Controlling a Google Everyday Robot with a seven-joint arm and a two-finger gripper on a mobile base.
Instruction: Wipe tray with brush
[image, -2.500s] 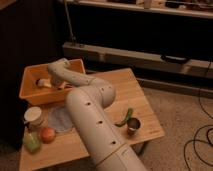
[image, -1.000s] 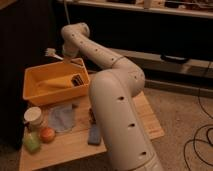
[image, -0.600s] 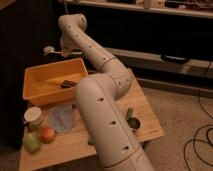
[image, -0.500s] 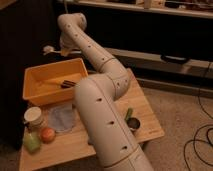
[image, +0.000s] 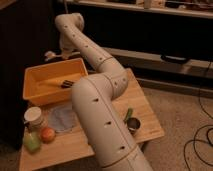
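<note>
The gripper (image: 51, 54) is raised above the tray's (image: 35, 95) far rim; its jaws are shut. The brush (image: 66, 83) lies inside the tray, so wiping appears unfinished.

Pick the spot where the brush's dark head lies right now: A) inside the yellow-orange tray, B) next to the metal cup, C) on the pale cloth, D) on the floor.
A: the brush lies on the floor of the tray, while the gripper hangs above the tray's back rim.
</note>
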